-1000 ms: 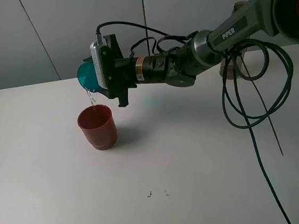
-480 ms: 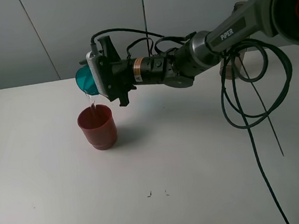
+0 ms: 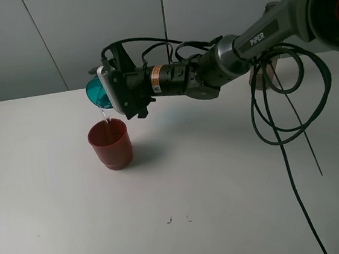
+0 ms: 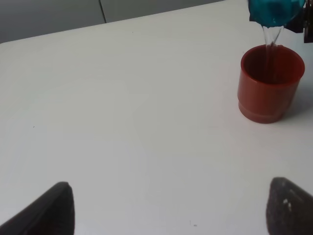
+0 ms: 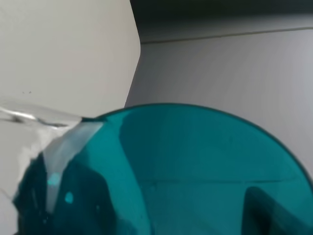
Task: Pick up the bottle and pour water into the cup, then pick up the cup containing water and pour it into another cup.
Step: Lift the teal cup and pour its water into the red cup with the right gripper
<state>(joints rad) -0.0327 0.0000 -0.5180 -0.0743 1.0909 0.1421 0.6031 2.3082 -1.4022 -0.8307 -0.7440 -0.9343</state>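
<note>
We see a red cup [image 3: 110, 144] standing upright on a white table [image 3: 223, 176]. Just above its far rim, the right gripper [image 3: 108, 92] is clamped on a teal cup [image 3: 97, 92], tipped on its side with the mouth facing down toward the red cup. A thin stream of water [image 3: 104, 114] falls from one into the other. The gripper body hides most of the teal cup, and the right wrist view is filled by its cut-off teal wall. Of the left gripper [image 4: 171, 210] we see only two dark fingertips [image 4: 54, 210], spread wide apart and holding nothing, well in front of the red cup. Far right of the red cup, a brownish shape [image 3: 260, 81] behind looping cables [image 3: 289, 108] is too hidden to name. The table's far edge runs behind the red cup, with bare tabletop in front of it and to both sides.
</note>
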